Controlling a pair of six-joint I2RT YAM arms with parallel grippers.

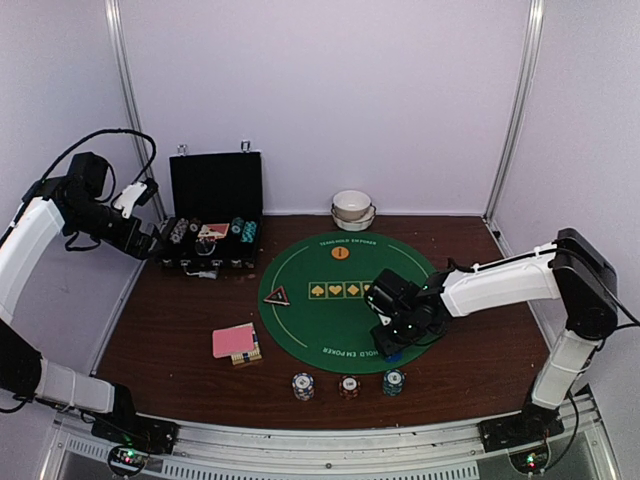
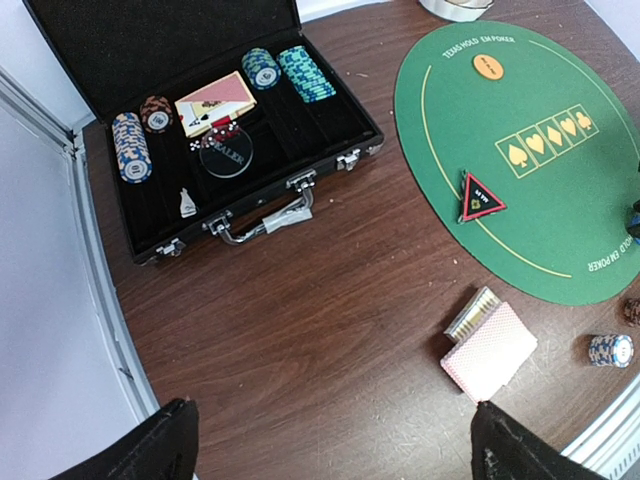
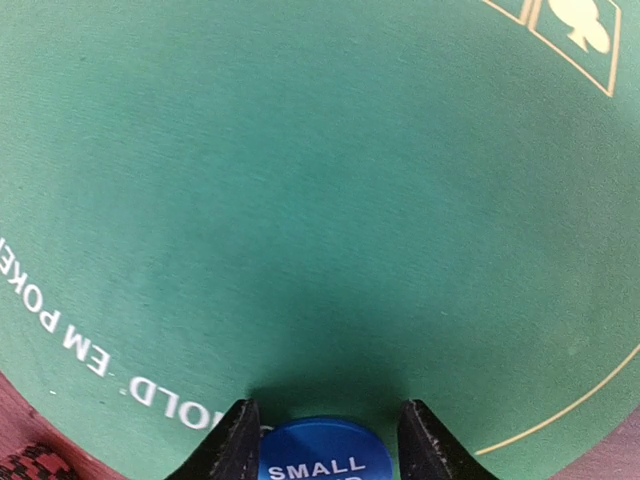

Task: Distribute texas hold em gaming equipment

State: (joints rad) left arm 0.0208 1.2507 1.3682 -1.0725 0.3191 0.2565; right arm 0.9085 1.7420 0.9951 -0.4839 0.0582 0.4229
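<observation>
On the green mat, my right gripper is low, its fingers flanking a blue round button marked SMALL. The left pad touches it and the right pad is nearly against it. An orange button and a red triangular button also lie on the mat. Three chip stacks stand in a row before the mat. Pink-backed cards rest on the wood. My left gripper hangs open and empty, high beside the case.
The black hinged case stands open at the back left with chip stacks, cards and a clear disc inside. White bowls sit behind the mat. A silver card box lies against the pink cards.
</observation>
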